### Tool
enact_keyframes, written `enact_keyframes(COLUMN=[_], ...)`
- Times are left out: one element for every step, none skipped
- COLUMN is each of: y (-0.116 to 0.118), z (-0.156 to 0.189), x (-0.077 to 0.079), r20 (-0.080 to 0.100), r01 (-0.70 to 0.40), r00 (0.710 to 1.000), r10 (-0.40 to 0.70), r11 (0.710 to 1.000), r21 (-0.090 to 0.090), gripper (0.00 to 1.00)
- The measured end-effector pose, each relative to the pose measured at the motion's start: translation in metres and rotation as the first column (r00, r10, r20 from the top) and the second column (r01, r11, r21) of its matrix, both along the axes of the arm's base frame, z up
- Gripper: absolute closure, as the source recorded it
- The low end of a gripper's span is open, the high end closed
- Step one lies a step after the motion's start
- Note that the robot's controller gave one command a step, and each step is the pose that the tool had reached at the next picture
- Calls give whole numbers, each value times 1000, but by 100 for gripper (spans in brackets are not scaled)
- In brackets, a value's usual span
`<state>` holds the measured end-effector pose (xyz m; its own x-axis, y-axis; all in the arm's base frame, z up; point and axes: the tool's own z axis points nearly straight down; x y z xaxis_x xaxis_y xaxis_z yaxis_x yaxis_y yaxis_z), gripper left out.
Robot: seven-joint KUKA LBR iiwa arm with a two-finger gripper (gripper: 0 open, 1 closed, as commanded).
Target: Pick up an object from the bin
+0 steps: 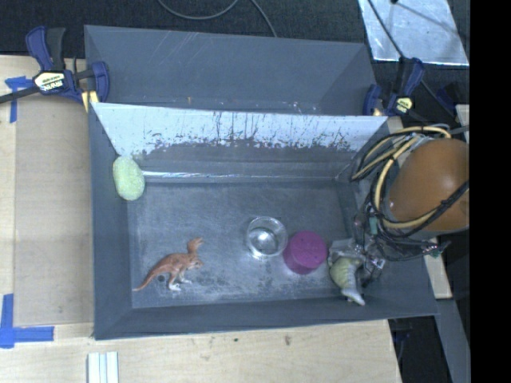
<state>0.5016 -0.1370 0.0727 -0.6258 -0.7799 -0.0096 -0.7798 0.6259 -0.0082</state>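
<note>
Cover (427,186): orange-brown, domed, smooth, glossy, with a faint highlight on top. Cables (382,156): yellow, black and white, looped in a bundle across cover's face and round its edge; thinner black leads trailing below. Gripper (361,263): small, dark, with pale metal parts and fine wiring crowded about its base.

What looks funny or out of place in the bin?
The orange dinosaur seems tipped on its side near the front left. The pale green ball rests alone up against the left wall, away from the rest. Nothing looks spilled or broken.
</note>
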Motion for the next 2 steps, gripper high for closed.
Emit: enact_keyframes(y=[0, 1], z=[1, 8], x=[0, -1], r20=[-1, -7], r01=[0, -1], r00=[1000, 1000], r10=[0, 1], r11=[1000, 1000], r21=[0, 1], gripper=[100, 100])
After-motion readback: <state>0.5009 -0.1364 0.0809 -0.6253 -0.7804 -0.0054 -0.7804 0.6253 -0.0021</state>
